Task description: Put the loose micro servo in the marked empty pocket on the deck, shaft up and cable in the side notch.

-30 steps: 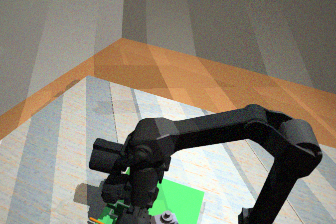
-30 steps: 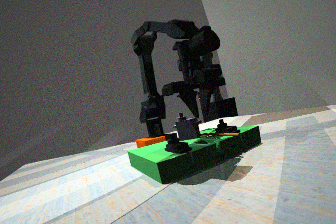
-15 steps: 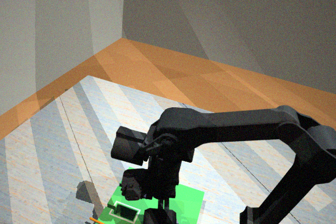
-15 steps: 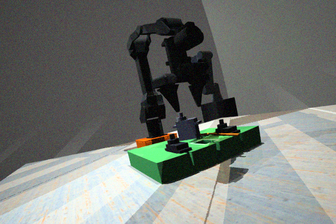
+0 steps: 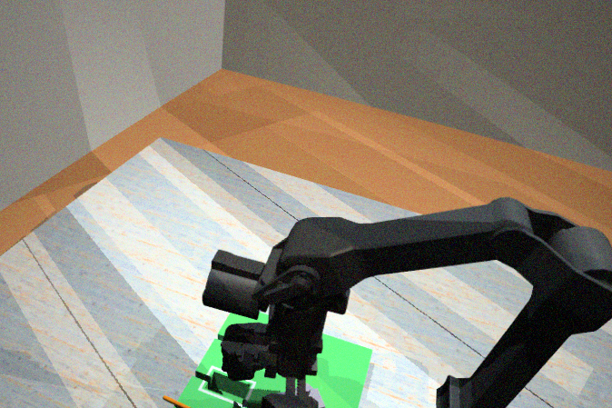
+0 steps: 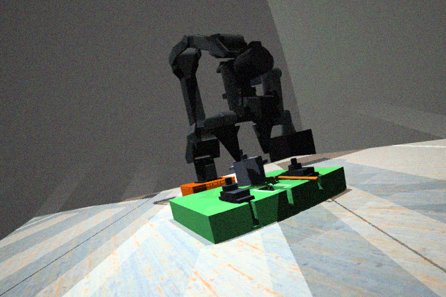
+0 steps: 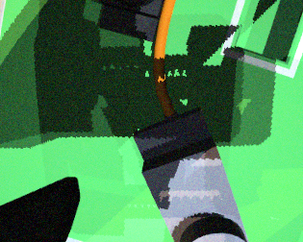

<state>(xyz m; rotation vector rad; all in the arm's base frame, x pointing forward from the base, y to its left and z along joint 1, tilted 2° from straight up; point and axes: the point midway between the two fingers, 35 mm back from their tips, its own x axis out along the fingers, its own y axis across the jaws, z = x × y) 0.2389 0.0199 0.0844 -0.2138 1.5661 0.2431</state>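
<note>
The loose micro servo (image 6: 248,171) (image 7: 196,175) is a grey block standing on the green deck (image 5: 346,363) (image 6: 230,229) (image 7: 264,192), shaft up, beside the marked pocket. Its orange cable (image 5: 175,401) (image 6: 298,177) (image 7: 165,29) runs over the deck and past its edge. The white-outlined pocket (image 5: 230,386) (image 7: 290,24) is empty; in the exterior view it shows just right of the servo. My gripper (image 6: 252,156) (image 7: 192,188) is open and empty, its fingertips at about the height of the servo's top, one towards each side. In the top view the arm hides the servo.
Two dark servos (image 6: 235,194) (image 6: 300,170) sit in the deck on either side of the pocket; one (image 7: 129,19) shows at the top of the wrist view. An orange block (image 6: 201,187) lies behind the deck. The wrist camera housing hangs beside the gripper.
</note>
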